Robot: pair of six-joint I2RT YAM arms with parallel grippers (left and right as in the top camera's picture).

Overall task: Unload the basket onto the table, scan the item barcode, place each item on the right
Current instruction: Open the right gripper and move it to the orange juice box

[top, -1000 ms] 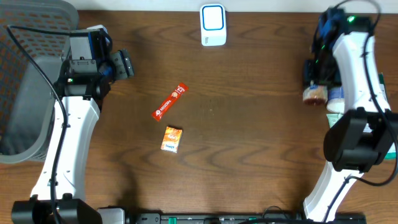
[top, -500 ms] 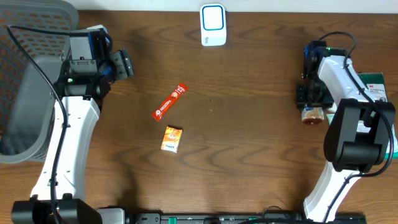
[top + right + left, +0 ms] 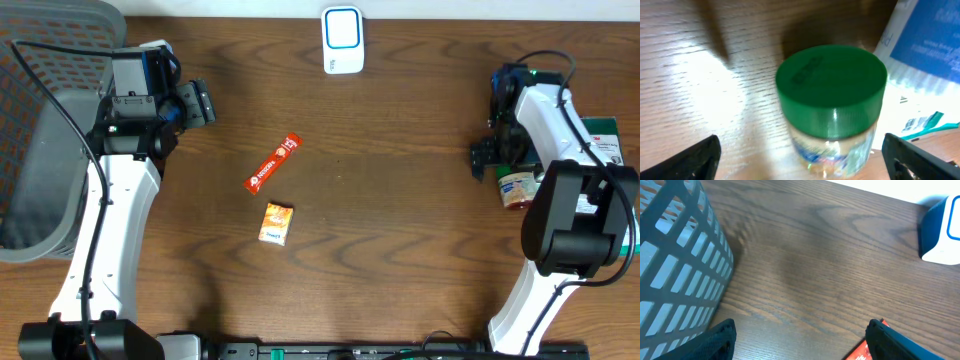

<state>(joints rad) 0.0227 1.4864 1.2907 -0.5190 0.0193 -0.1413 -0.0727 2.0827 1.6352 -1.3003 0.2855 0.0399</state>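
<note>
**Bench (image 3: 400, 200), overhead and wrist views.** The green-lidded jar (image 3: 832, 95) sits at the bench's 3 o'clock edge, just beside a blue-and-white carton (image 3: 935, 45). Its lid faces my right wrist camera; whether it stands or lies I cannot tell. My right jaws are spread wide to either side of it and touch nothing. The left jaws, at 10 o'clock, are likewise parted and empty. The barcode scanner (image 3: 341, 40) stands at 12 o'clock, well apart from the jar and toward 10 o'clock from it. The right arm is much the nearer, so I judge the pick-up falls to it. A red sachet (image 3: 273, 163) and an orange packet (image 3: 276, 223) lie mid-bench.
</note>
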